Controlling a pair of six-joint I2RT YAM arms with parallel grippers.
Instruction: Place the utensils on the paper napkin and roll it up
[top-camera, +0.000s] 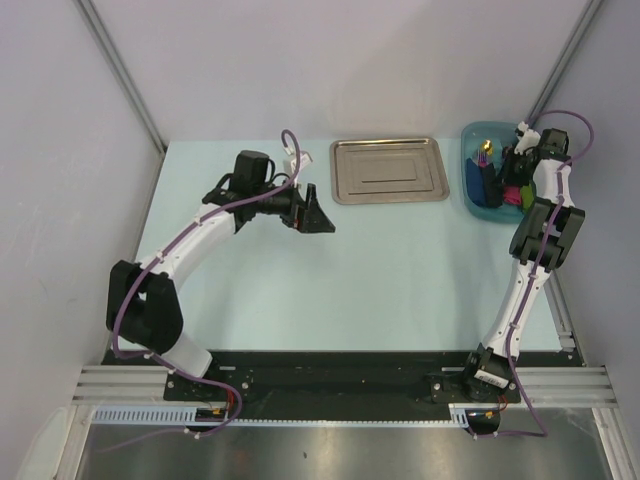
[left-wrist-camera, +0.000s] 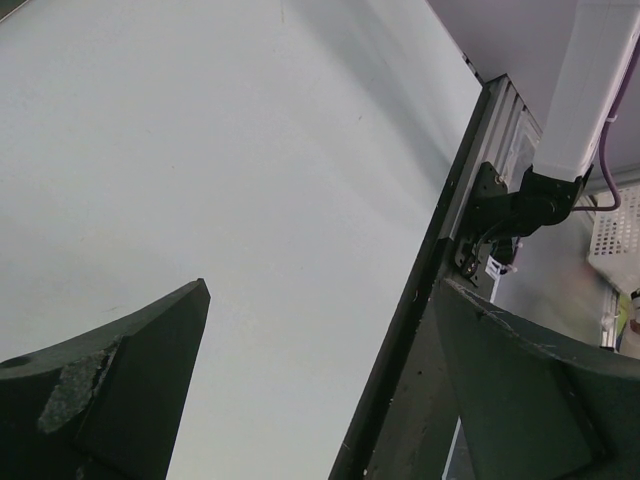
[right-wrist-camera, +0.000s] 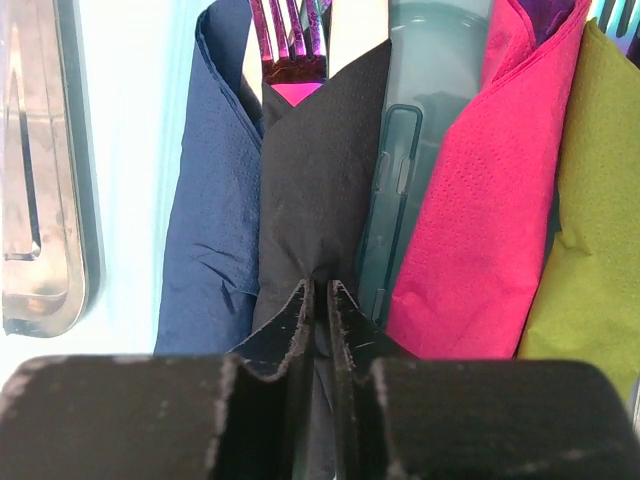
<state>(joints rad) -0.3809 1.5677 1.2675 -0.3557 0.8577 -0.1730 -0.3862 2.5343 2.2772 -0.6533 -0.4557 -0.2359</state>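
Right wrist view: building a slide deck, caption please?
Right fingers pinch the black napkin roll, fork tines protruding, between navy roll and pink roll.

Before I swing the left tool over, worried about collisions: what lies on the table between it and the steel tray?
Nothing: in the top external view, the table between the left tool and the steel tray is bare.

The fork (right-wrist-camera: 290, 40) is cut off at the tines by the right wrist view's top edge, and its handle is concealed inside the paper napkin (right-wrist-camera: 320, 170). The steel tray (right-wrist-camera: 35, 200) is cropped at left. From above, the bin (top-camera: 470, 190) contents are partly masked by the right arm (top-camera: 550, 185).
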